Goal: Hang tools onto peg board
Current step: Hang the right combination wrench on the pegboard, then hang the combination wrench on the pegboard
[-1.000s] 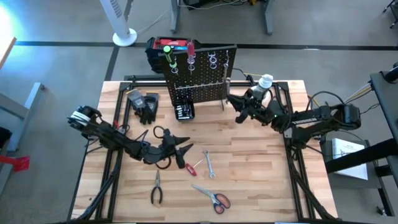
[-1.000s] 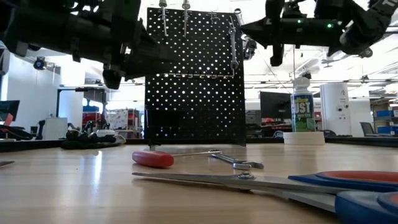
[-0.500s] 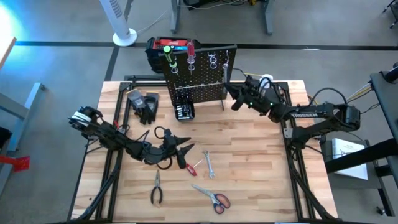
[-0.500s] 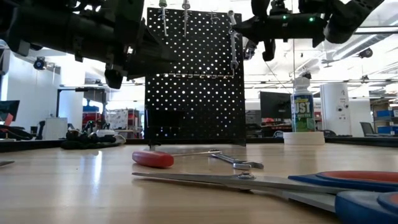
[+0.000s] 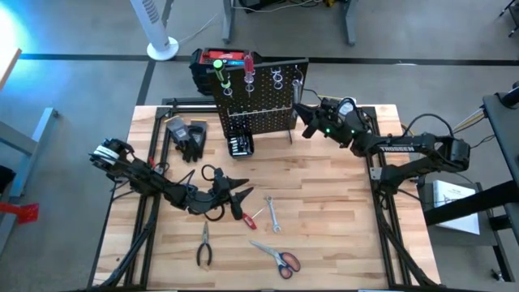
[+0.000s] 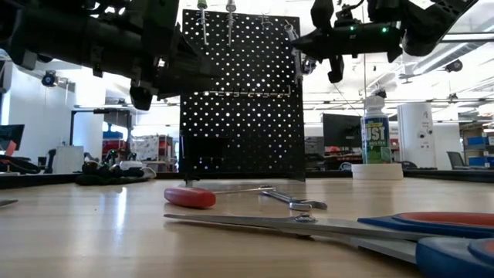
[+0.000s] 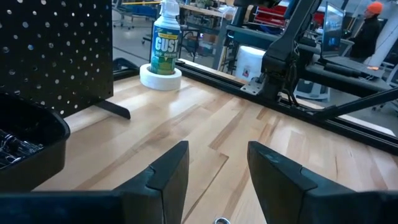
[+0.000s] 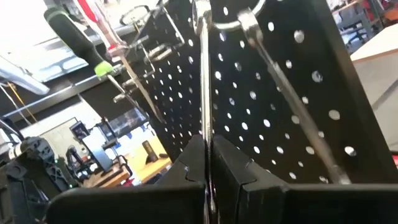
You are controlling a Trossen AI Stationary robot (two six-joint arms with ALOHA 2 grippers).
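The black peg board (image 5: pixel 259 101) stands upright at the table's far side, with a green-handled screwdriver (image 5: pixel 220 75) and a red-handled one (image 5: pixel 248 65) in its top holders. My right gripper (image 5: pixel 305 123) is at the board's upper right corner, shut on a silver wrench (image 8: pixel 203 74). A second wrench (image 8: pixel 292 106) hangs from a white hook (image 8: pixel 227 23) there. My left gripper (image 5: pixel 237 195) is open and empty above the table's middle. A red-handled small tool (image 5: pixel 251 217), another wrench (image 5: pixel 273 212), pliers (image 5: pixel 203 243) and scissors (image 5: pixel 280 258) lie flat on the table. My right gripper pinches the wrench's shaft (image 8: pixel 204 134) between its two fingers, toward its lower end. The fingers come level from the table's right side. The wrench stands about upright, lifted clear of the table, its upper end (image 8: pixel 200 9) beside the white hook; whether it touches the hook I cannot tell.
Black gloves (image 5: pixel 190 138) and a small black box of bits (image 5: pixel 240 144) lie in front of the board at the left. A red-and-black toolbox (image 5: pixel 212 61) stands behind it. A spray bottle (image 5: pixel 347 105) stands at the far right.
My right gripper has gone toward the table's far edge and up, with the wrench, to the peg board's upper right corner. It has stayed shut on the wrench.
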